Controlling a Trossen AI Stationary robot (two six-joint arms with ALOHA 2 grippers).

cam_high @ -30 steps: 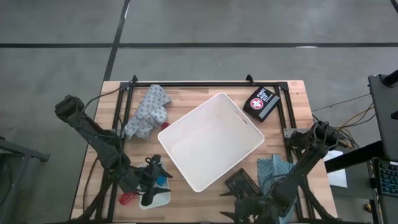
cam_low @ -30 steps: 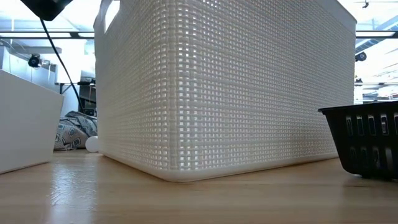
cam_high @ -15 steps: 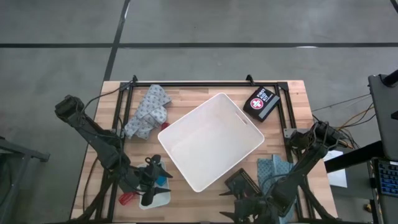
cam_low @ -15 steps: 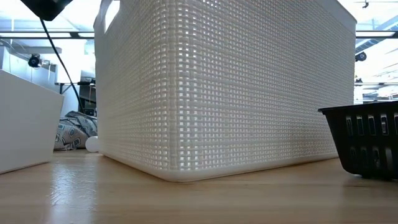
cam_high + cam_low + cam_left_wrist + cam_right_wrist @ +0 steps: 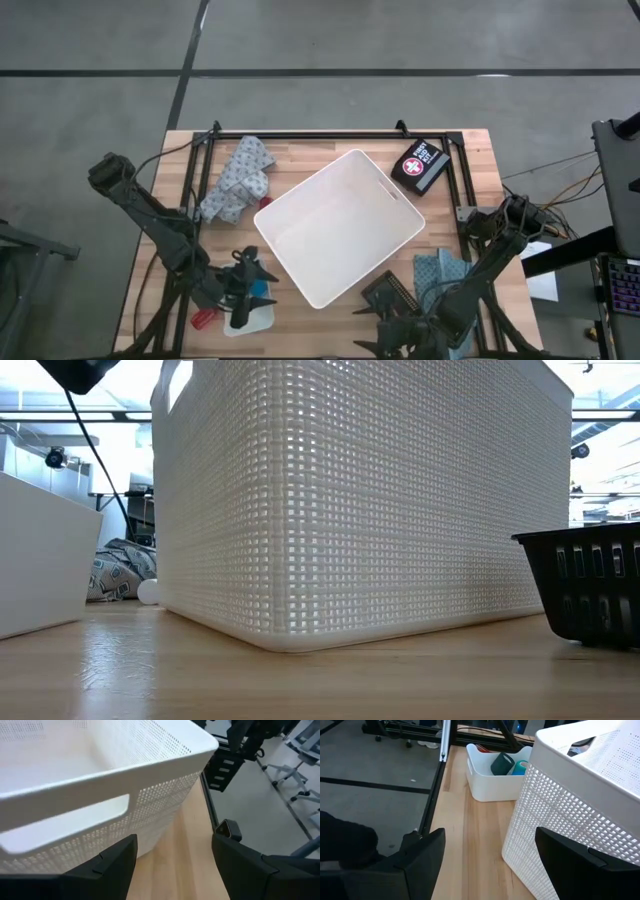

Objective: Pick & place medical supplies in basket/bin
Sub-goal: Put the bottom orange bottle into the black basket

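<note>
The white bin (image 5: 338, 228) stands slantwise in the middle of the table, hollow side up; it fills the low view (image 5: 360, 500). My left gripper (image 5: 260, 276) hangs open near the table's front left, above a small white tray (image 5: 250, 318), and points at the bin's near-left wall (image 5: 100, 795). Nothing lies between its fingers (image 5: 172, 870). My right gripper (image 5: 385, 320) hangs open at the front right, beside a black slotted basket (image 5: 390, 294). Nothing lies between its fingers either (image 5: 490, 865). It faces the bin's perforated wall (image 5: 585, 810) and the small tray (image 5: 495, 777) beyond.
A patterned cloth bundle (image 5: 238, 178) lies at the far left. A dark case with a red-and-white cross (image 5: 418, 165) lies at the far right, and blue cloth (image 5: 440, 272) at the near right. The small tray holds teal items (image 5: 512, 766), with a red item (image 5: 205, 318) beside it.
</note>
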